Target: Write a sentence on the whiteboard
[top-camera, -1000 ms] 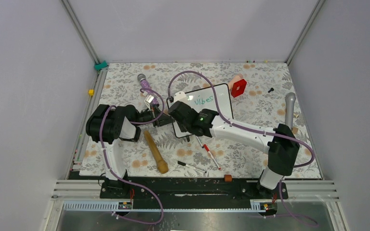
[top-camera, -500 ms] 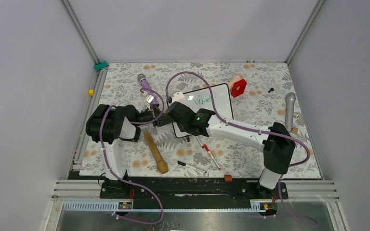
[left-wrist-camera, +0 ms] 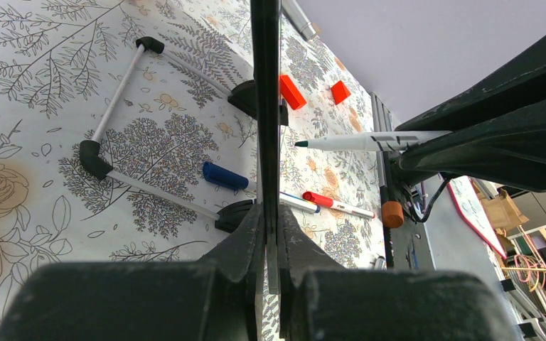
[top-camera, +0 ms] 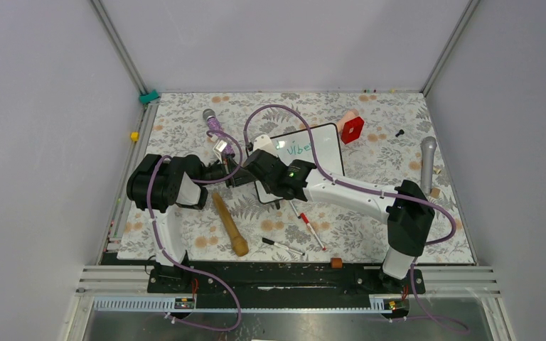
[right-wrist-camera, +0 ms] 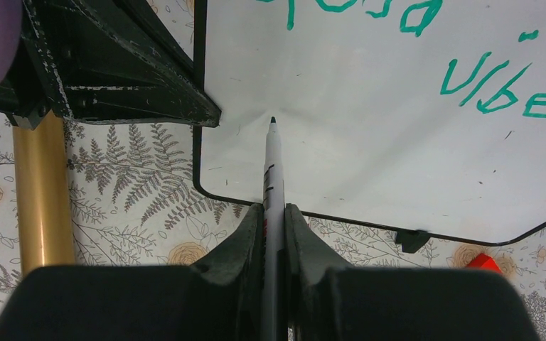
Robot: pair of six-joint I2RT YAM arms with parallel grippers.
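**A:** What has changed over the last second?

**B:** From above, the right arm has swung a little to the left. Its wrist now covers more of the lower line of the sentence [right-wrist-camera: 499, 98]. A second ago that word showed whole as "Vibes"; now its last letter is hidden. The whiteboard [top-camera: 329, 145] and the left arm have not shifted.

**A:** Where is the board, and which way does it run?

**B:** It is near the middle of the floral mat [top-camera: 185, 135], with its far right corner just beside the red block [top-camera: 352, 129]. Its long axis runs left to right in the top view, slightly slanted. The written face is turned up toward the overhead camera. The green writing sits in 2 lines along that long axis, and the right wrist view cuts off the upper one.

**A:** And the pincers?

**B:** The left gripper [left-wrist-camera: 270, 213] is pinched on the board's left edge, with the black frame between its 2 fingers. The right gripper [right-wrist-camera: 274, 213] is clamped on a white marker [right-wrist-camera: 273, 167]. The barrel points straight out from the wrist at the board, and the tip is over the lower left area, under the upper line. In the left wrist view, a thin gap shows between tip and surface.
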